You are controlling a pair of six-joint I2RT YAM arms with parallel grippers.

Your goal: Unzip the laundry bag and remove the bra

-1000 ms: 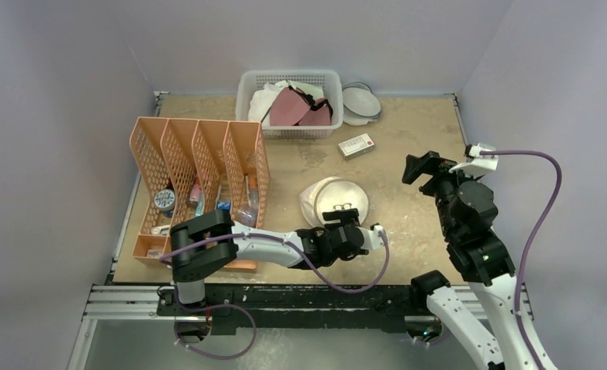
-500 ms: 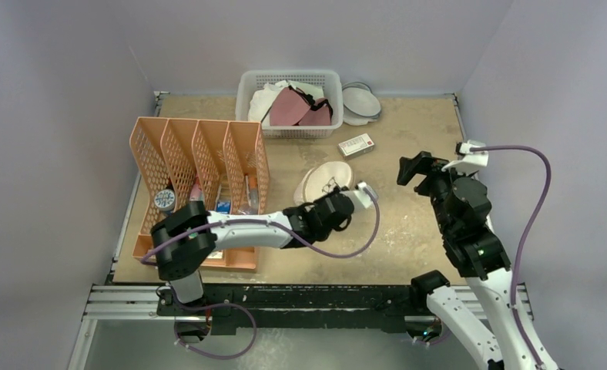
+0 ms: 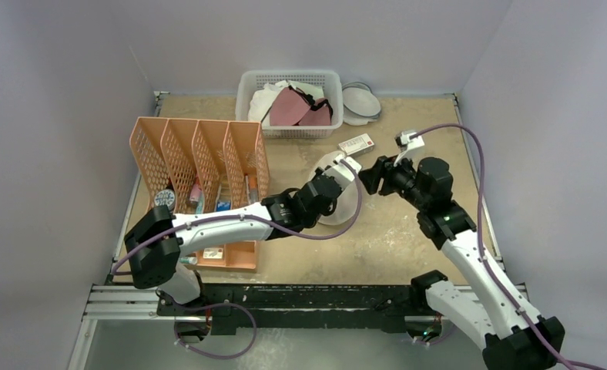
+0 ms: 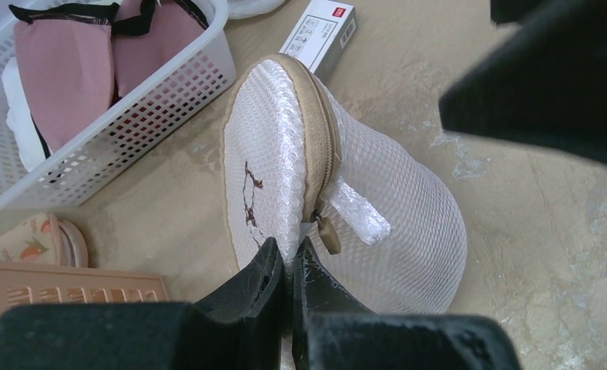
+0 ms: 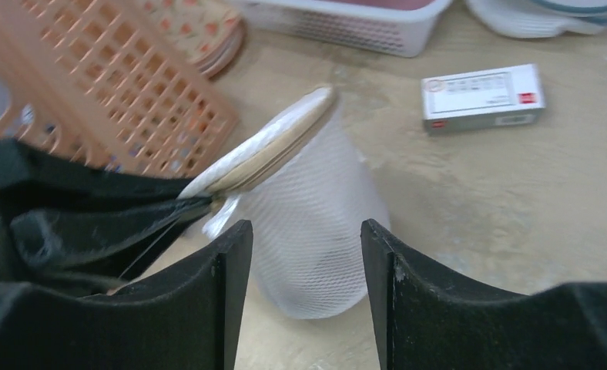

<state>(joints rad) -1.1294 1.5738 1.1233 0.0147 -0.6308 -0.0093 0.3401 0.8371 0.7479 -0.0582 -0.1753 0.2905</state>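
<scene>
The table had a tan, mottled top with pale scuffs. Plain lavender-grey walls closed it in on three sides: a back wall behind the table, a left wall and a right wall. A metal rail ran along the table's near edge. Light was even and shadows were soft.

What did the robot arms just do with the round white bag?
The left gripper shut on the laundry bag at its rim and tipped it on edge, shifting it farther back. The right gripper swung in toward it, open. The basket, box and orange rack stayed put.
</scene>
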